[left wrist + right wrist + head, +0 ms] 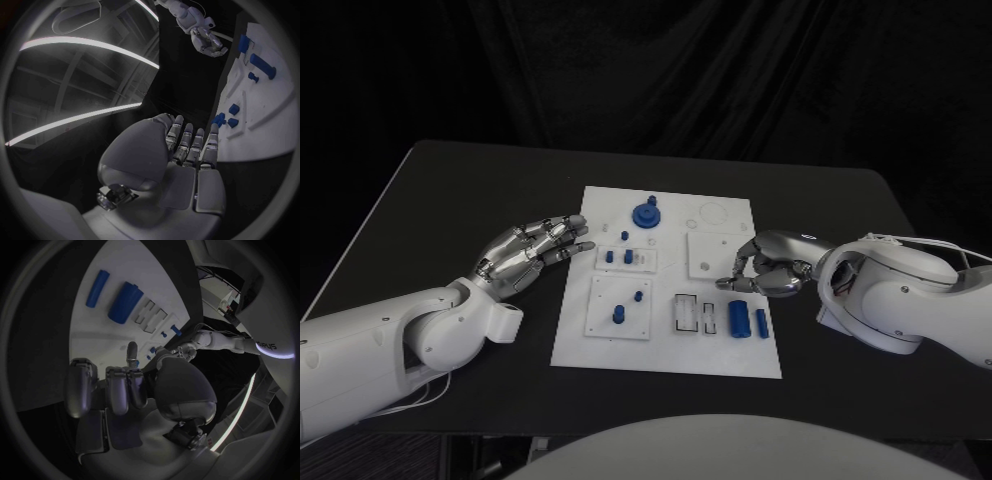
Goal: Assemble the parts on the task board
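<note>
The left hand (535, 250) hovers just beside the task board's (589, 340) left edge, fingers straight and apart (holding nothing). The right hand (769, 266) sits over the board's right edge, fingers curled in, nothing visible in them.

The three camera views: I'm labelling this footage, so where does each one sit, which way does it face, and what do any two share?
Head view: on the robot's head, looking down at the white board on the black table; both arms enter, left hand and right hand.
Left wrist view: behind the left hand, facing across the board toward the right hand.
Right wrist view: behind the right hand, facing across the board toward the left hand.
Shared: all show the blue cylinder on the board.
</note>
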